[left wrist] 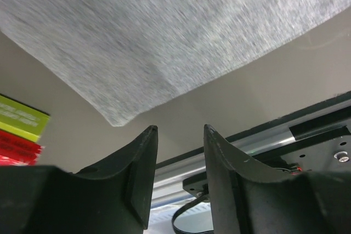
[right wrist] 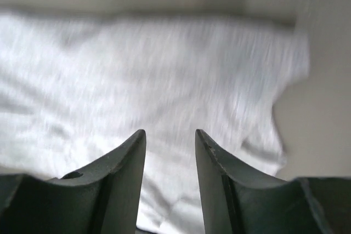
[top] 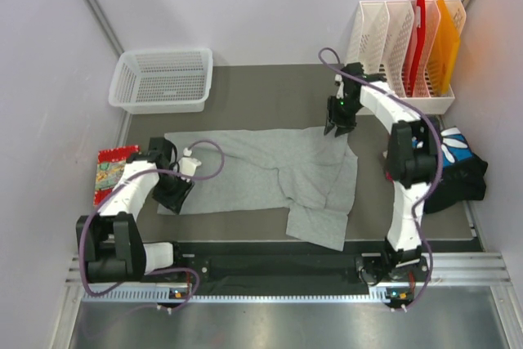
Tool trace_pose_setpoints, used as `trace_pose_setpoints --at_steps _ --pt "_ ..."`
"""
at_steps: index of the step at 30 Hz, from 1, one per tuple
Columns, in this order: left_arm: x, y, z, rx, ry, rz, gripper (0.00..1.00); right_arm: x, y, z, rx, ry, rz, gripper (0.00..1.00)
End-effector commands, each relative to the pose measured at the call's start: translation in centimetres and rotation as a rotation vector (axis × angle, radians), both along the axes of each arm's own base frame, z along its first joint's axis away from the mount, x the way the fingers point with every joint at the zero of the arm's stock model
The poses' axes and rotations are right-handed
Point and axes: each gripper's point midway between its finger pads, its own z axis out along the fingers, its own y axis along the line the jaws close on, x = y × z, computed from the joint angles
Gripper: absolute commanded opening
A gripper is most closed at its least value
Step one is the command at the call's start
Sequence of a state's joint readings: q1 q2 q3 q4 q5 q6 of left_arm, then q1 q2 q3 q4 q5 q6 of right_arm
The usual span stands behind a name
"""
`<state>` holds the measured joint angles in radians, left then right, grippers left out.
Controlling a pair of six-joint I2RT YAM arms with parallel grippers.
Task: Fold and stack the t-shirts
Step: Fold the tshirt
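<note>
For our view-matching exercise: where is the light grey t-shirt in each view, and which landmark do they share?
Top external: grey t-shirt spread across the middle of the table.
Left wrist: the grey t-shirt fills the upper frame, one corner low left.
Right wrist: it covers most of the frame.
Shared landmark: the bare table beside it.

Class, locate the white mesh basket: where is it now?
In the top view, the white mesh basket sits at the far-left corner of the table, beyond the grey t-shirt.
</note>
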<state>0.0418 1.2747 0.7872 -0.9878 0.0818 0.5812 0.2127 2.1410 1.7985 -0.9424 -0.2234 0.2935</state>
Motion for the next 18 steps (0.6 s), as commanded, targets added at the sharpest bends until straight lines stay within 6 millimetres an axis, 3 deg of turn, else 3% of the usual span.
trace_pose_setpoints --at_steps 1,2,4,5,6,8,11,18 --pt "-1.0 -0.1 0.0 -0.005 -0.008 0.031 0.45 -4.2 -0.2 7.7 0.006 -0.164 0.039 0.42" --pt "-1.1 0.2 -0.1 0.010 -0.002 0.033 0.46 -6.6 -0.8 6.0 -0.008 -0.103 0.037 0.42" --pt "-1.3 0.4 -0.5 0.024 0.019 0.026 0.46 -9.5 -1.1 6.5 -0.004 -0.096 0.041 0.42" --pt "-1.3 0.6 -0.5 0.030 0.024 0.022 0.46 -12.0 -1.4 4.9 -0.010 -0.030 0.042 0.42" --pt "-1.3 0.8 -0.6 0.044 0.033 0.018 0.46 -13.4 -1.6 5.5 -0.005 -0.035 0.043 0.42" --pt "-0.7 1.2 -0.7 0.064 0.022 0.013 0.46 -16.7 -1.5 4.2 -0.004 0.033 0.048 0.43" --pt "0.4 2.3 -1.2 0.117 0.002 0.000 0.47 -20.1 -1.2 3.6 0.020 0.083 0.059 0.43" --pt "1.6 3.1 -3.0 0.143 0.033 -0.007 0.48 -25.6 -1.3 2.6 0.024 0.194 0.118 0.45"
